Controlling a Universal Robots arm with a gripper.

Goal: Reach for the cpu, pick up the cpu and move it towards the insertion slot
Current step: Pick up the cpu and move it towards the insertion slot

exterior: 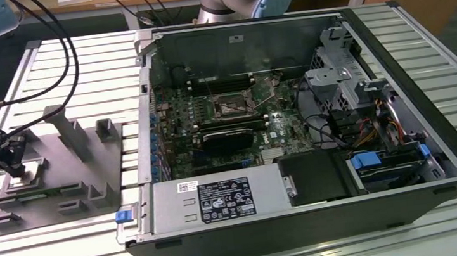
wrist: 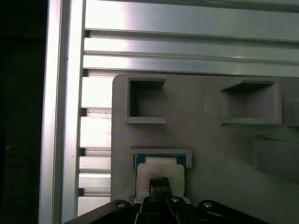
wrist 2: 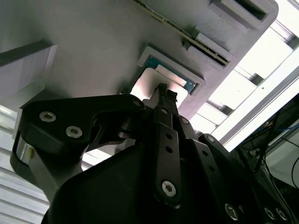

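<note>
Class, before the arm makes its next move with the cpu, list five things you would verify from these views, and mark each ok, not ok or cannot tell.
1. The cpu lies flat in its recess of the grey tray: ok.
2. The end effector is down over the cpu's top in the first wrist view: ok.
3. Firm hold on the cpu: cannot tell.
4. The computer case has its side open, and the insertion slot is exposed in the exterior view: ok.
5. The slot's bracket is open and the socket is free of debris: cannot tell.
</note>
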